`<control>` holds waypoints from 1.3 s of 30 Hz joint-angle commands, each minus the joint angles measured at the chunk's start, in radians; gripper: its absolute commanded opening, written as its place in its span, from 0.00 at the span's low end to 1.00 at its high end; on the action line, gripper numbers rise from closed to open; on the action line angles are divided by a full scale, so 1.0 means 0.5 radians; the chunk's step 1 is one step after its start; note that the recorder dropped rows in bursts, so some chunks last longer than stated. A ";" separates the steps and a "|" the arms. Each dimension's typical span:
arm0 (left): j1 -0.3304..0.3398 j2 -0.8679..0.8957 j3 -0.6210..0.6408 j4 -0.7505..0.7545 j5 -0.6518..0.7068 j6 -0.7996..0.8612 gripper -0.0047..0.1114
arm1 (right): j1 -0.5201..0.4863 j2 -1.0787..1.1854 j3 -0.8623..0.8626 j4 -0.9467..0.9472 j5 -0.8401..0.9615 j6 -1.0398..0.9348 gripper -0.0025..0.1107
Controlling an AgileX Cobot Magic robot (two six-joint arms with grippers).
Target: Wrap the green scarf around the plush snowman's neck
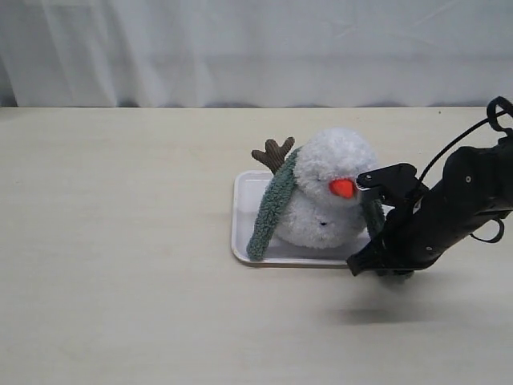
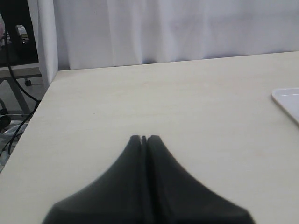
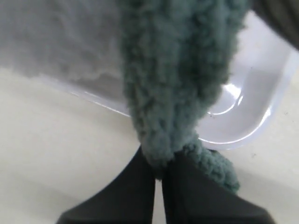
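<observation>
Right gripper (image 3: 159, 175): jaws pinched tight on the lower end of the green scarf (image 3: 177, 70), fabric bunched between the tips. The grip sits just off the near right edge of the white tray (image 3: 252, 107), low over the tabletop (image 1: 120, 281).

From the pinch the scarf rises along the right flank of the plush snowman (image 1: 329, 200) and passes behind the head. It comes down the left flank, and that end rests at the tray's near left rim. The two ends are well apart, one on each side of the body.

The snowman sits on the tray with its orange nose (image 1: 342, 188) toward the camera and a brown twig arm (image 1: 274, 152) sticking up behind the scarf.

Left gripper (image 2: 144, 138): jaws together, holding nothing, over bare tabletop well clear of the tray.

The tabletop is pale wood grain. A white curtain (image 1: 240, 48) hangs along the far edge.
</observation>
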 commanded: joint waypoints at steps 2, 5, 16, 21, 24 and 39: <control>0.008 -0.005 0.007 -0.003 -0.021 -0.013 0.04 | -0.008 -0.080 0.008 0.008 -0.033 -0.026 0.06; 0.008 -0.005 0.007 -0.003 -0.021 -0.013 0.04 | -0.008 -0.152 0.008 0.047 -0.033 -0.026 0.09; 0.008 -0.005 0.007 -0.003 -0.021 -0.013 0.04 | -0.008 -0.499 0.008 0.506 0.153 -0.394 0.36; 0.008 -0.005 0.007 -0.003 -0.021 -0.013 0.04 | -0.008 -0.596 0.008 0.922 0.309 -0.730 0.41; 0.008 -0.005 0.007 -0.003 -0.021 -0.013 0.04 | -0.008 -0.595 0.008 1.118 0.483 -0.875 0.41; 0.008 -0.005 0.007 -0.003 -0.021 -0.013 0.04 | 0.133 -0.582 0.008 1.573 0.614 -1.188 0.41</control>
